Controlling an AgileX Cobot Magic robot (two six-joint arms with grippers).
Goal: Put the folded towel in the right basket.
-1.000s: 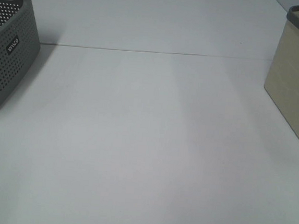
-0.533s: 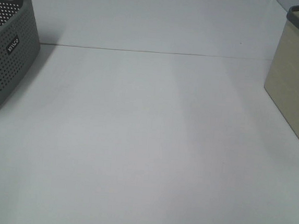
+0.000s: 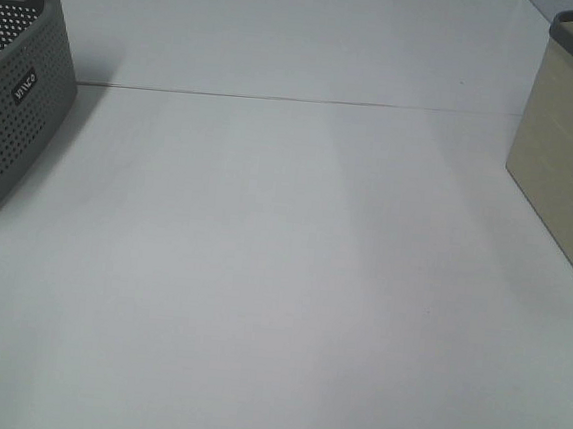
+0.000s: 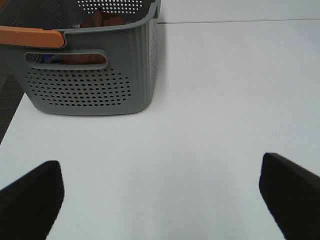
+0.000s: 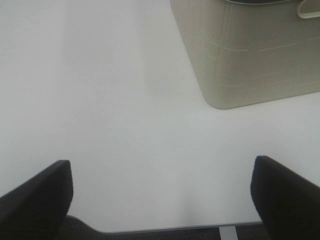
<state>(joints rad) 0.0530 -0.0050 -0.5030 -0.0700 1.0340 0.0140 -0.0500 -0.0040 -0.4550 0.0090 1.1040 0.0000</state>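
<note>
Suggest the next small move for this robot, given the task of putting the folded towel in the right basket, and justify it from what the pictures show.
Probably the left gripper should move toward the grey basket. No towel lies on the white table, both grippers are open and hold nothing, and the beige basket is the target. The grey basket holds some orange-brown items, so a towel may be inside, though that cannot be confirmed.

The only lettering in view is a small white brand mark on the side wall of the grey perforated basket [image 3: 15, 100], seen from the exterior high camera. It runs tilted along the wall, amid the field of holes, and is too small and blurred to read letter by letter. The beige basket [image 3: 562, 158] shows no writing on its visible wall.
</note>
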